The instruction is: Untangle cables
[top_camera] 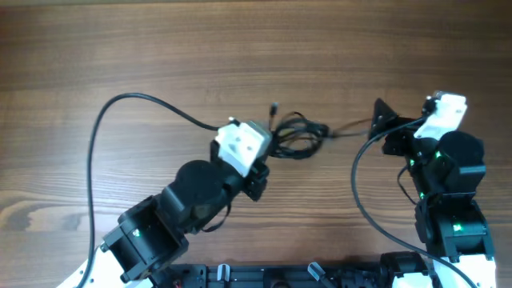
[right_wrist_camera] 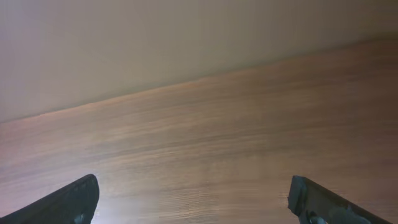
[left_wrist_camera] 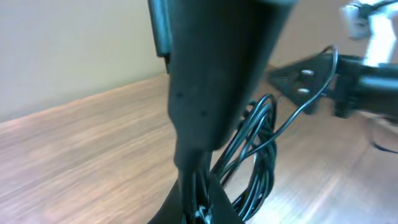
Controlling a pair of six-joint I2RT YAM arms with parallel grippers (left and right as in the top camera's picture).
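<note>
A wood-grain tabletop [top_camera: 160, 48] carries everything. In the overhead view the left arm [top_camera: 192, 192] reaches up from the lower left toward the centre. The right arm [top_camera: 452, 160] stands along the right edge of the frame. Two thick black leads [top_camera: 100, 132] trail from the arms. One arcs across the upper left, and the other curves down just left of the right arm.

The cables [top_camera: 298, 134] lie in a single loose knot of loops at the centre of the frame, between the two arms. The left arm's white wrist housing covers the knot's left edge. One small plug end [top_camera: 274, 106] sticks up above the knot. One thin strand runs right toward the right jaws.

The left jaws are closed. In the left wrist view the black loops [left_wrist_camera: 255, 155] run down into the pinched tips at the bottom centre, so they grip the cables. The right jaws stand fully apart. In the right wrist view their tips sit in the two lower corners with bare tabletop between, holding nothing.

There is one tangle, but how many separate wires it contains cannot be told.
</note>
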